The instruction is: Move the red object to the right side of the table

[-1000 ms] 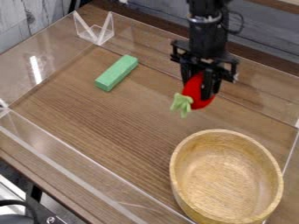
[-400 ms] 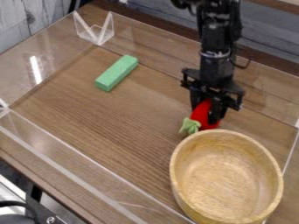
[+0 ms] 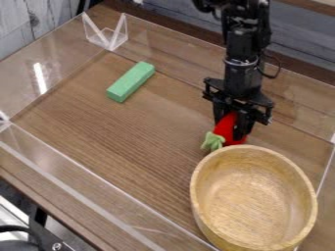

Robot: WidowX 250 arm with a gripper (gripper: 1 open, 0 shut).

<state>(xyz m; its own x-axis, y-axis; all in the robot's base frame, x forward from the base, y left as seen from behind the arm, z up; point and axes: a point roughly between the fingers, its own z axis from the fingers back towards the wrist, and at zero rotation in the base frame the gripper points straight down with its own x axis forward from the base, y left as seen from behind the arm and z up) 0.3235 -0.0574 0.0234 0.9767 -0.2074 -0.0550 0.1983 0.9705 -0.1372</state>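
— One relation to settle: where does the red object (image 3: 228, 127) lie from the jaws?
— Right between them. Pinched by the gripper (image 3: 233, 122), jaws pressed in on both sides of the red body, black arm rising straight up above.
— Long axis?
— Slanted down and to the left in the view. Red end up between the fingers, pale green leafy stub poking out low on the left, close above the worktop (image 3: 118, 147). Hard to say whether touching the wood or just clear of it.
— Where on the worktop?
— Right half, just beyond the far rim of the wooden bowl (image 3: 254, 200), nearly touching that rim in the picture. Well apart from the green block (image 3: 129, 81) on the left, and from the clear acrylic stand (image 3: 105, 32) in the far corner.
— Enough for the task?
— Probably; already on the right side, judging by the grain and the acrylic wall at the right edge. Only a release left, it seems.
— Any risk?
— Rolling, perhaps. Rounded toy, tilted, bowl rim close by on the near side. Best let go low, with the stub resting first.
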